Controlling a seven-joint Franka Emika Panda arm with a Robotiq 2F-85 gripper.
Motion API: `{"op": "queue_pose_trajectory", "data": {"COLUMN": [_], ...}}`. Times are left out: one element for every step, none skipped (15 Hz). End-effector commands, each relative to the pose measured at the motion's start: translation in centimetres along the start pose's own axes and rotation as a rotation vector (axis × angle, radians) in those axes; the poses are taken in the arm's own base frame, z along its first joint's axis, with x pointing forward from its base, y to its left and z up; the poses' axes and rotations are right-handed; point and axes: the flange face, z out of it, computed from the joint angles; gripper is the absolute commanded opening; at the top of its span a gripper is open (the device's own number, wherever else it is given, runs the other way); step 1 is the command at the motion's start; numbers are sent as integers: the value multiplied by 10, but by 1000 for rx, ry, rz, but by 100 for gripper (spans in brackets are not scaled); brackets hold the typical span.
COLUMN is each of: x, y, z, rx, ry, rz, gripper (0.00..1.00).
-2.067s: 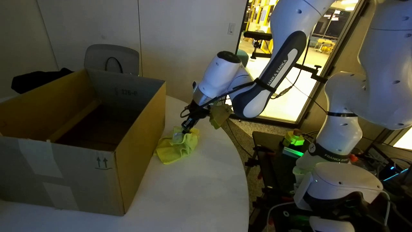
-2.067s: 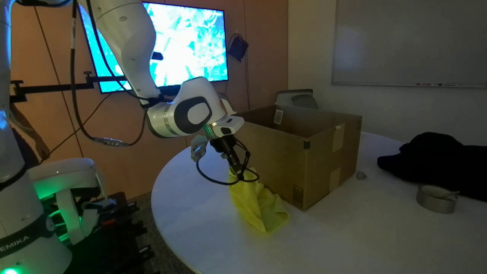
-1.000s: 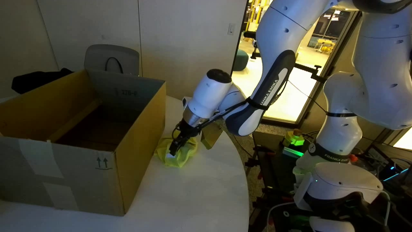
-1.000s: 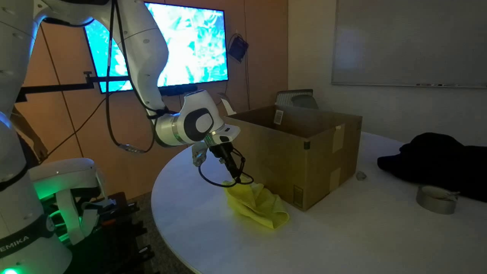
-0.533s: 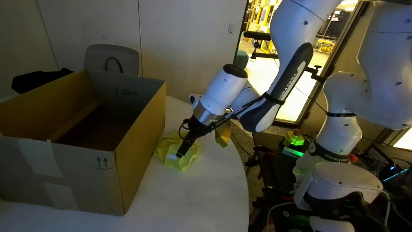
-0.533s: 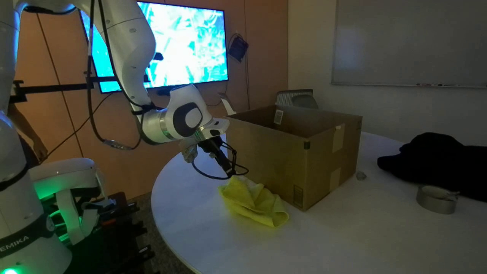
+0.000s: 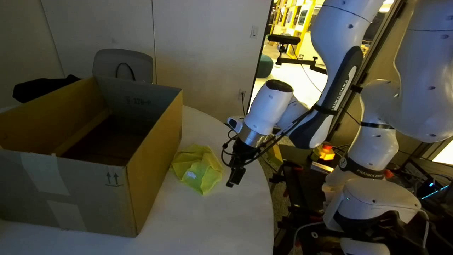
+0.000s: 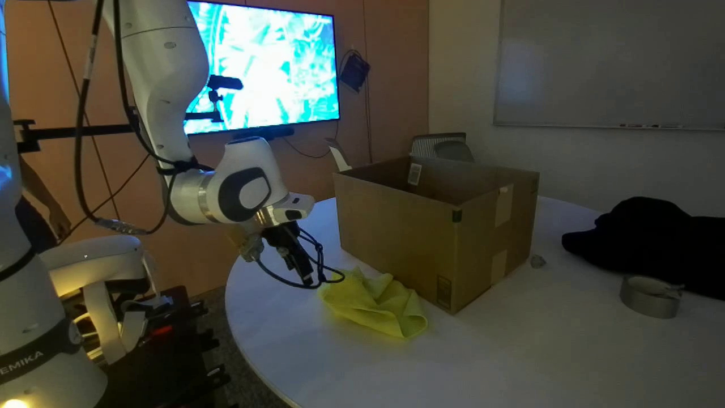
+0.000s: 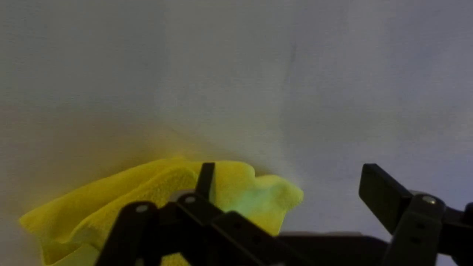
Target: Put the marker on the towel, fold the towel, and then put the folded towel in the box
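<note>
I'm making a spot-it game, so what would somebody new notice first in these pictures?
Probably the crumpled bright yellow towel, lying on the white table beside the big brown cardboard box. Next, perhaps, the glowing blue-and-white screen behind the robot arm in an exterior view. Then maybe the black gripper, which hangs open near the towel in the wrist view.

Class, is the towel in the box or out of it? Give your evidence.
Out: both exterior views show the towel lying crumpled on the table, beside the box.
</note>
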Motion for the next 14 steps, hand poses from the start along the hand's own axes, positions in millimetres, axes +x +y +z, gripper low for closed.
{"op": "queue_pose_trajectory", "data": {"x": [-8,-8,-6,-3,1,6,9,15,22,29,36,44,52,60], "y": [17,23,29,34,41,46,51,55,58,61,63,63,63,62], "z": [3,4,3,2,0,-2,-3,-3,-4,-6,-7,-6,-7,-6], "rx": [-3,-9,-15,-22,-39,-52,-59,-68,-81,-89,-97,-100,-106,-108], "ry": [-33,-42,-50,-56,-63,-70,-77,-83,-87,-87,-81,-74,-66,-60], "rz": [-198,-253,-311,-367,-423,-477,-527,-577,-626,-676,-726,-777,-827,-876], "gripper": [100,100,100,100,100,100,100,100,100,100,100,100,100,100]}}
